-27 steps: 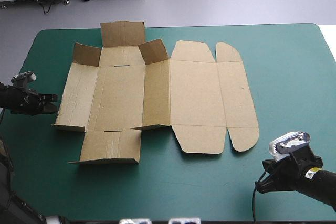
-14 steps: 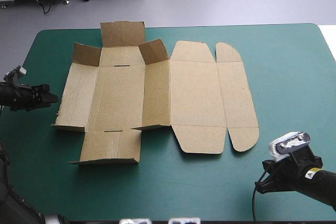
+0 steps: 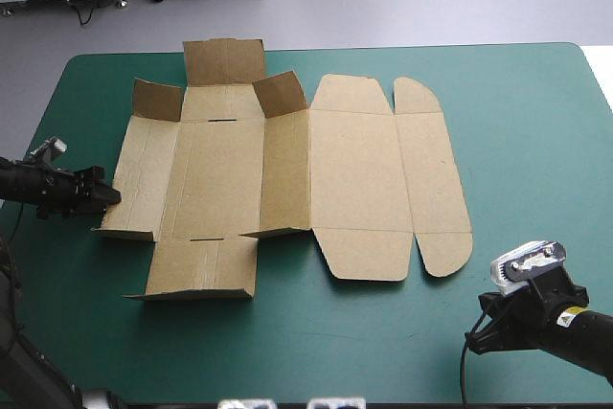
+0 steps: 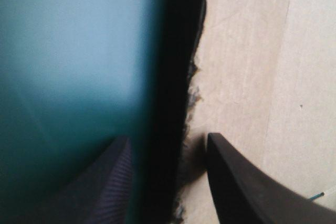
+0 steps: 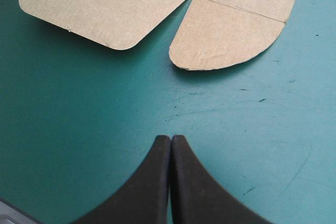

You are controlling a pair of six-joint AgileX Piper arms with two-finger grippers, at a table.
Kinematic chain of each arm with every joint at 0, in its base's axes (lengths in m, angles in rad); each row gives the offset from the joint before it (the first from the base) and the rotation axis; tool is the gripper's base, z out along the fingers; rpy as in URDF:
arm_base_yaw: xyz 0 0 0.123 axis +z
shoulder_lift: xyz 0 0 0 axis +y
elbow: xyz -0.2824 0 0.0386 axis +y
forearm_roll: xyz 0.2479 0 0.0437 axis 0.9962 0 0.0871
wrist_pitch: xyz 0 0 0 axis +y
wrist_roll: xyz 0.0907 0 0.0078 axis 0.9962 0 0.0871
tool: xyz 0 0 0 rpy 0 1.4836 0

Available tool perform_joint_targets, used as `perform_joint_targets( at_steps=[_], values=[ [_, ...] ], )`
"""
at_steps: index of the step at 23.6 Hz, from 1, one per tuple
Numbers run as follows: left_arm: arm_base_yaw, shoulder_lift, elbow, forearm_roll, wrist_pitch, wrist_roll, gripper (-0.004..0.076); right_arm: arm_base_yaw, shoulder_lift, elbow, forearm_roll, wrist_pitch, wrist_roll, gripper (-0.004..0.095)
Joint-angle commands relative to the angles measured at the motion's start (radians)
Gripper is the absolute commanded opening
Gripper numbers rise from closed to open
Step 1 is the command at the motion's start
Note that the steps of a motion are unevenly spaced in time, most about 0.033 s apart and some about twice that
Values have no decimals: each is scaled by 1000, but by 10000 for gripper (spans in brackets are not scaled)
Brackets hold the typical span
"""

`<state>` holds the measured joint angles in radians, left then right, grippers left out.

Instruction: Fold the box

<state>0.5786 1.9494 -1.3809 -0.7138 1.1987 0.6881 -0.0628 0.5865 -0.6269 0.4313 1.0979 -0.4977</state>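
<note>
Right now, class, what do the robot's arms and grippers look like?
Both are black: the left arm and the right arm, which bears a small yellow label near the wrist. The left gripper and right gripper each have two broad black fingers, curved like fins, tapering to points.

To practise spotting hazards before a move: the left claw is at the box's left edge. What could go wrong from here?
1. The left claw stands open astride the ragged left edge of the box; shutting there might crumple the board or miss it.
2. The right claw is shut over the teal-green cover, off the board, so the unheld sheet may slide when lifted.
</note>
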Motion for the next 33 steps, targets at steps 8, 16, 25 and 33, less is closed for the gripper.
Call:
perform_joint_targets(
  at_steps=[8, 16, 25, 33],
  values=[
    [-135, -51, -16, -40, 98, -3, 335, 1, 7, -33, 27, -37, -7, -18],
    [-221, -55, -16, 5, 100, -72, 333, 1, 7, -33, 27, -31, 0, -18],
    [-293, -53, -22, 51, 58, 28, -10, 1, 7, -33, 33, -31, 0, -18],
    [-335, -210, -271, -58, 93, 240, -10, 1, 7, -33, 49, -33, 0, -18]
  ],
)
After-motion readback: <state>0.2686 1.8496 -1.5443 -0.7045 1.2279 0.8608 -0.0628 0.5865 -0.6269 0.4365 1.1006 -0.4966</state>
